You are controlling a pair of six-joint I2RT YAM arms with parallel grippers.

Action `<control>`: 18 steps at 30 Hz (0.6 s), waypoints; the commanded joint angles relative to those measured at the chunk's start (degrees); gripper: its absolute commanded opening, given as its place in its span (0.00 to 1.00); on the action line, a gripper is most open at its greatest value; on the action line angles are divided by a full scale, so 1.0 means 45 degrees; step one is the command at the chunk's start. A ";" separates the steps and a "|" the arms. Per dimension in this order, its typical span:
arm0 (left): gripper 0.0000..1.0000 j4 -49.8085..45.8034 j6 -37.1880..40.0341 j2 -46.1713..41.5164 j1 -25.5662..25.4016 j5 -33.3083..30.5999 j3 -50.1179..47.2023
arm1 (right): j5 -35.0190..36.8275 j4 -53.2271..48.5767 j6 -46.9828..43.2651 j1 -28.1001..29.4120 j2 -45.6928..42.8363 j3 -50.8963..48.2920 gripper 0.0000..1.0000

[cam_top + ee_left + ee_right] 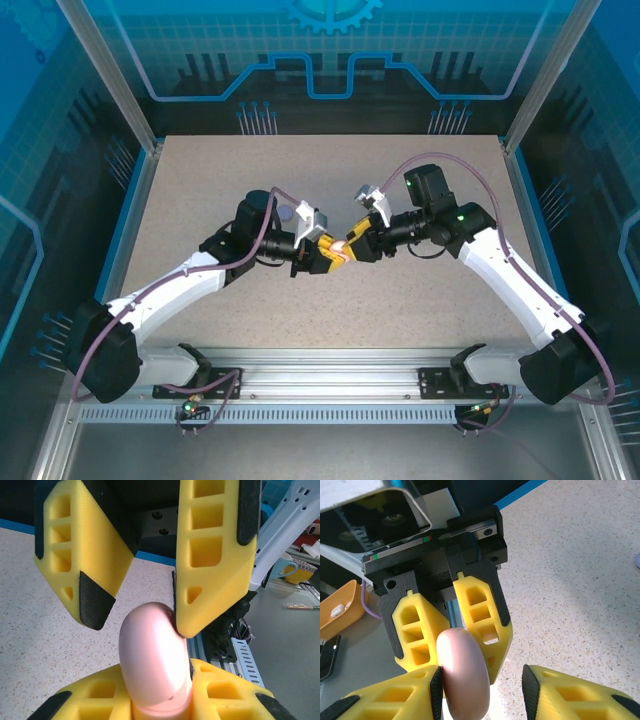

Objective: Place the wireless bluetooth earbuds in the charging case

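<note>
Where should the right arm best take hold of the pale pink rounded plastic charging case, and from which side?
Probably the free domed end of the pale pink rounded plastic charging case, above its seam, since the left fingers clamp the other end. Come from opposite them, with the right fingers closing across the broad faces; the rounded edge would likely slip.

- Your pink case [152, 655] looks like smooth plastic with a soft gloss that catches a pale highlight.
- The gripper fingers [215, 565] are matt yellow plastic, faintly grainy, tipped with dull black pads [95, 600].
- Your table [40, 645] is matt and finely speckled.
- The rail [330, 385] is pale, satin-finished metal.
</note>
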 commanded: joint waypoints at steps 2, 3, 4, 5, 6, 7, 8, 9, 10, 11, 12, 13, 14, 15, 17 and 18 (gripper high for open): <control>0.07 -0.0007 0.0762 -0.0476 -0.0317 0.0872 0.0522 | 0.1291 0.0364 0.0341 -0.0098 0.0002 0.0187 0.47; 0.07 -0.0032 0.0905 -0.0477 -0.0322 0.0887 0.0517 | 0.1399 0.0401 0.0410 -0.0102 -0.0005 0.0163 0.47; 0.07 -0.0033 0.1038 -0.0506 -0.0341 0.0899 0.0489 | 0.1389 0.0411 0.0418 -0.0135 -0.0006 0.0129 0.47; 0.07 -0.0022 0.1127 -0.0516 -0.0330 0.0916 0.0456 | 0.1399 0.0407 0.0431 -0.0149 -0.0015 0.0109 0.47; 0.07 -0.0013 0.1150 -0.0535 -0.0329 0.0893 0.0449 | 0.1451 0.0437 0.0476 -0.0156 -0.0032 0.0099 0.47; 0.07 -0.0011 0.1165 -0.0552 -0.0344 0.0875 0.0454 | 0.1476 0.0421 0.0485 -0.0175 -0.0011 0.0080 0.47; 0.07 -0.0010 0.1196 -0.0555 -0.0328 0.0890 0.0444 | 0.1501 0.0393 0.0489 -0.0176 0.0010 0.0080 0.47; 0.07 -0.0005 0.1200 -0.0548 -0.0338 0.0891 0.0449 | 0.1550 0.0383 0.0479 -0.0176 0.0018 0.0070 0.47; 0.07 -0.0027 0.1204 -0.0555 -0.0325 0.0891 0.0450 | 0.1543 0.0363 0.0474 -0.0176 0.0037 0.0080 0.47; 0.07 -0.0049 0.1230 -0.0554 -0.0336 0.0891 0.0449 | 0.1556 0.0328 0.0468 -0.0176 0.0054 0.0080 0.47; 0.07 -0.0064 0.1271 -0.0564 -0.0353 0.0910 0.0449 | 0.1604 0.0324 0.0450 -0.0179 0.0072 0.0065 0.47; 0.07 -0.0071 0.1256 -0.0575 -0.0356 0.0911 0.0449 | 0.1682 0.0305 0.0464 -0.0172 0.0086 0.0079 0.47; 0.07 -0.0068 0.1256 -0.0592 -0.0353 0.0896 0.0449 | 0.1739 0.0256 0.0452 -0.0174 0.0099 0.0098 0.47; 0.07 -0.0090 0.1270 -0.0594 -0.0348 0.0894 0.0449 | 0.1803 0.0227 0.0460 -0.0176 0.0125 0.0099 0.47; 0.06 -0.0110 0.1275 -0.0609 -0.0354 0.0892 0.0466 | 0.1798 0.0178 0.0407 -0.0176 0.0144 0.0099 0.47; 0.06 -0.0168 0.1308 -0.0614 -0.0346 0.0895 0.0487 | 0.1749 0.0124 0.0358 -0.0176 0.0155 0.0119 0.47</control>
